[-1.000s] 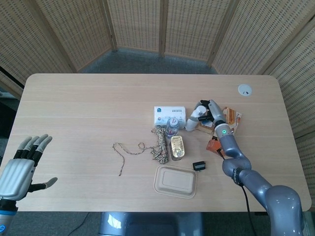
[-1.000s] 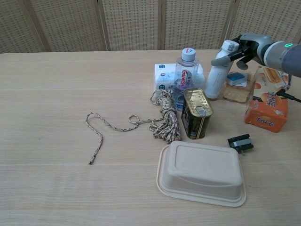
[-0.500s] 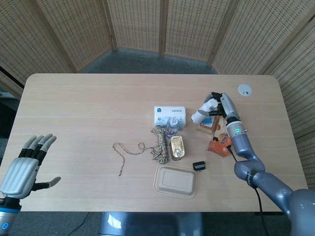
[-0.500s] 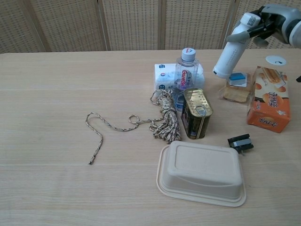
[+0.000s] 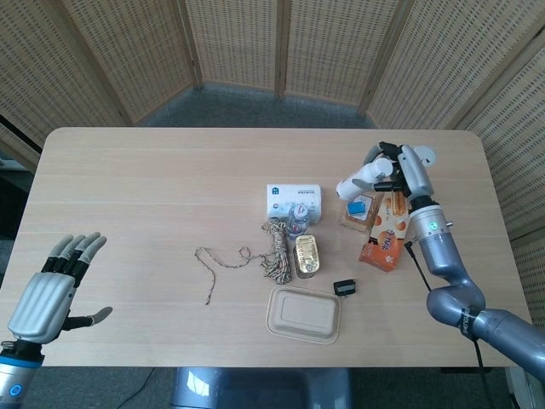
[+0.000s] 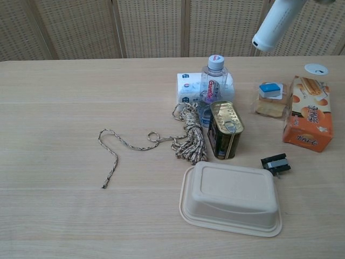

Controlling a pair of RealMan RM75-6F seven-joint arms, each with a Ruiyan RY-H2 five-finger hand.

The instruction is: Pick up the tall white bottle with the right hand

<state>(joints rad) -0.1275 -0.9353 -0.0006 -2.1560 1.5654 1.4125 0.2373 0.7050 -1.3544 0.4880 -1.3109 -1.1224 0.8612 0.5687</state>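
The tall white bottle hangs tilted in the air above the right part of the table, held by my right hand. In the chest view only the bottle's lower part shows at the top edge, and the hand is out of frame there. My left hand hovers at the front left, over the table's corner, with its fingers spread and nothing in it.
Below the bottle lie a small packet with a blue block and an orange box. A water bottle, a white pack, a tin can, a coiled rope, a beige clamshell box and a black clip fill the middle.
My right hand has lifted the white bottle off the table and carried it up and to the right. The orange box now lies uncovered. The left hand has hardly moved.
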